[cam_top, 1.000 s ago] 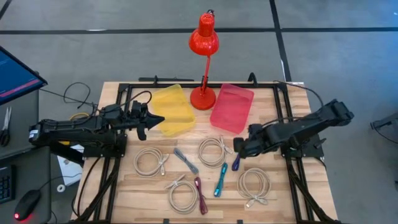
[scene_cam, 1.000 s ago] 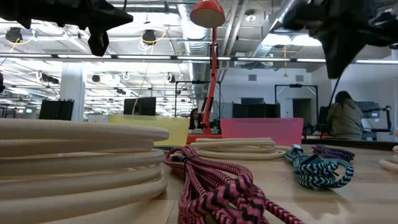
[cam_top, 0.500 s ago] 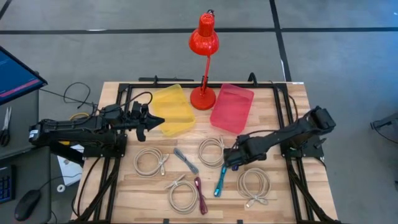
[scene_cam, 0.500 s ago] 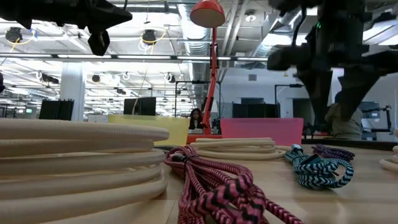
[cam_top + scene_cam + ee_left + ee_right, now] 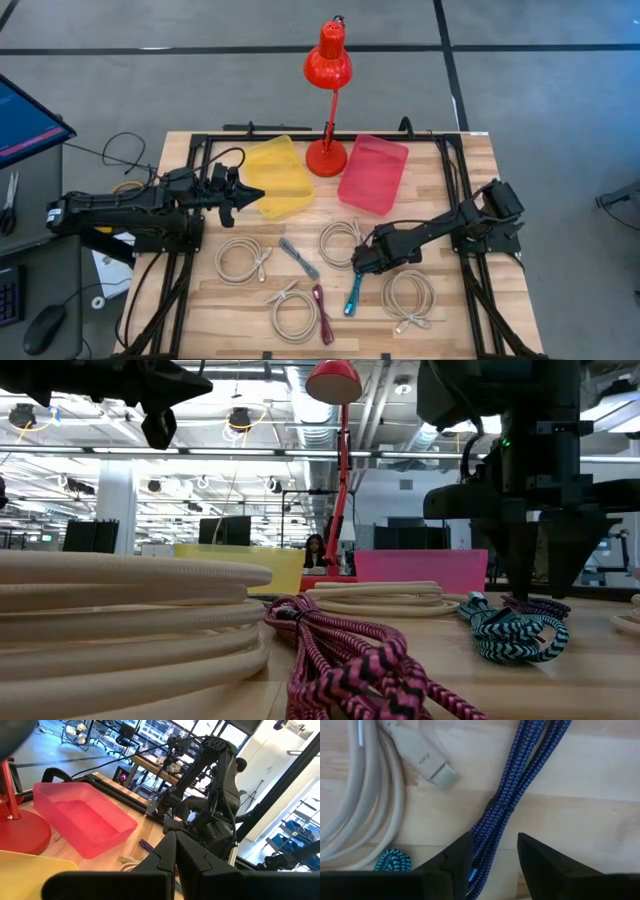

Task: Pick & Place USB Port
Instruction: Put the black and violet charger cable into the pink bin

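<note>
A dark blue braided cable bundle (image 5: 520,775) lies on the wooden table (image 5: 450,330), next to a beige cable's plug (image 5: 427,762). My right gripper (image 5: 492,865) is open low over this bundle, one finger on each side of it; in the high view the gripper (image 5: 362,264) hides it. In the low view the bundle (image 5: 535,603) shows under the gripper (image 5: 542,588). My left gripper (image 5: 250,193) is shut in the air beside the left edge of the yellow tray (image 5: 277,176). The pink tray (image 5: 373,173) stands right of the lamp base. My right gripper comes from above, pointing down, its fingers across the blue bundle near a tie (image 5: 496,807). One finger (image 5: 455,865) stands close against the strands. I cannot tell whether it touches them. The bundle lies flat on the table.
A teal cable (image 5: 354,292), a magenta cable (image 5: 321,300) and a grey cable (image 5: 298,257) lie near the middle. Beige coils (image 5: 243,259), (image 5: 343,242), (image 5: 408,298) lie around them. A red lamp (image 5: 327,70) stands at the far edge between the trays.
My right gripper has gone toward the table's left and near edges and down, to just above the blue cable bundle. Its fingers have opened on the way.
</note>
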You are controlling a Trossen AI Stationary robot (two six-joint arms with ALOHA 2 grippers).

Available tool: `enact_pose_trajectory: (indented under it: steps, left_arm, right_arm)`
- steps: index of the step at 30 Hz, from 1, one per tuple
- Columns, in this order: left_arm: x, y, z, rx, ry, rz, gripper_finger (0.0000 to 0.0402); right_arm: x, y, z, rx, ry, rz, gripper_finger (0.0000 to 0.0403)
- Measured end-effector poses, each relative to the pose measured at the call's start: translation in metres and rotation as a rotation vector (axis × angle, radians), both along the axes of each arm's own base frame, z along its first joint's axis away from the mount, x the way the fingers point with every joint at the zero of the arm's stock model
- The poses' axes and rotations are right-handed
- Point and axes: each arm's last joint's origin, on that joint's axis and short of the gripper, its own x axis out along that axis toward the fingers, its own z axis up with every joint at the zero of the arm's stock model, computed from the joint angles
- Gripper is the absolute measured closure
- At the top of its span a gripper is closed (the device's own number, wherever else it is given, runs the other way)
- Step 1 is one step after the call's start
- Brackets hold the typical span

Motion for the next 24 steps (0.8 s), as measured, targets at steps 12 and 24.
enact_pose_trajectory:
  steps: [12,24]
  left_arm:
    - [0.0,0.0,0.0,0.0,-0.001,0.0,0.0394]
    - [0.0,0.0,0.001,0.001,-0.009,0.0,0.0391]
  right_arm:
    - [0.007,-0.002,-0.01,0.001,-0.007,-0.01,0.0289]
    - [0.013,-0.012,-0.01,0.006,-0.031,0.079,0.029]
